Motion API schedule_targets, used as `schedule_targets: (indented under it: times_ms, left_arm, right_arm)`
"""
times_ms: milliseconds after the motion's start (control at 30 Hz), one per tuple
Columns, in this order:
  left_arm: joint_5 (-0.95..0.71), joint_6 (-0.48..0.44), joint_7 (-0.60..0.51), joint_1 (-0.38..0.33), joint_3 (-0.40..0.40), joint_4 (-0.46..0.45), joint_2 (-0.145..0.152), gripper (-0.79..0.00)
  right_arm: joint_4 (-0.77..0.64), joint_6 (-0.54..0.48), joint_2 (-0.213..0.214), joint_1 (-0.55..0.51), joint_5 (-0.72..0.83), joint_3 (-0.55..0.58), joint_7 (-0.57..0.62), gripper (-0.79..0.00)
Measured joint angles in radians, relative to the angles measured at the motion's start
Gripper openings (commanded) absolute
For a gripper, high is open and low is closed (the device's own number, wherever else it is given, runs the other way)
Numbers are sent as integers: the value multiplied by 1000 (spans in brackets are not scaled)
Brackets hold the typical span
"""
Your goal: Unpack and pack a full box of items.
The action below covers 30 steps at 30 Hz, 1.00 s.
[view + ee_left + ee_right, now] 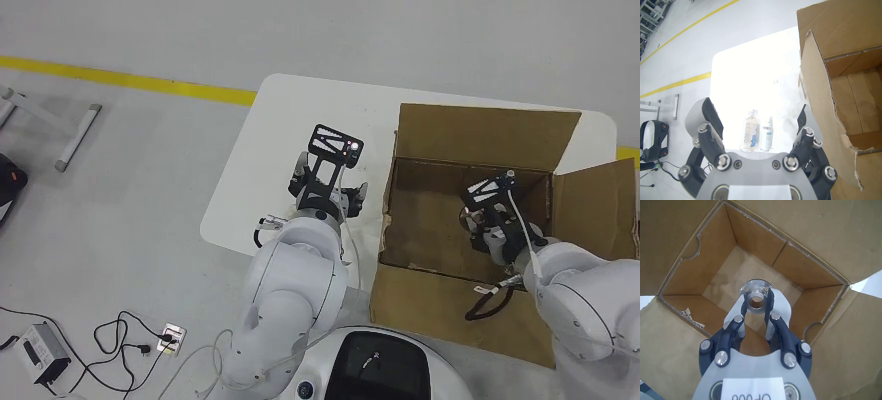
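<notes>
The right gripper (757,303) hangs inside the cardboard box (810,275), fingers clamped on a metal flange fitting (753,286) above the bare floor. The left gripper (755,108) hovers spread wide and empty over the table (753,75), where a clear bottle (749,132) and spray bottle (767,136) stand beside the box. This looks like unpacking the last item; next, I'd guess, a straight lift clear of the walls.
</notes>
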Motion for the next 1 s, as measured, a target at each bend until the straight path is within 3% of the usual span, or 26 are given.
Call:
schedule_targets:
  times_ms: [267, 367, 1000]
  left_arm:
    - [0, 0, 0, 0, 0, 0, 0, 0]
    - [0, 0, 0, 0, 0, 0, 0, 0]
    - [0, 0, 0, 0, 0, 0, 0, 0]
  right_arm:
    - [-3, -1, 0, -2, 2, 1, -2, -785]
    - [-33, -31, 5, -22, -9, 20, -73, -785]
    - [-186, 11, 36, -73, 66, 296, -101, -785]
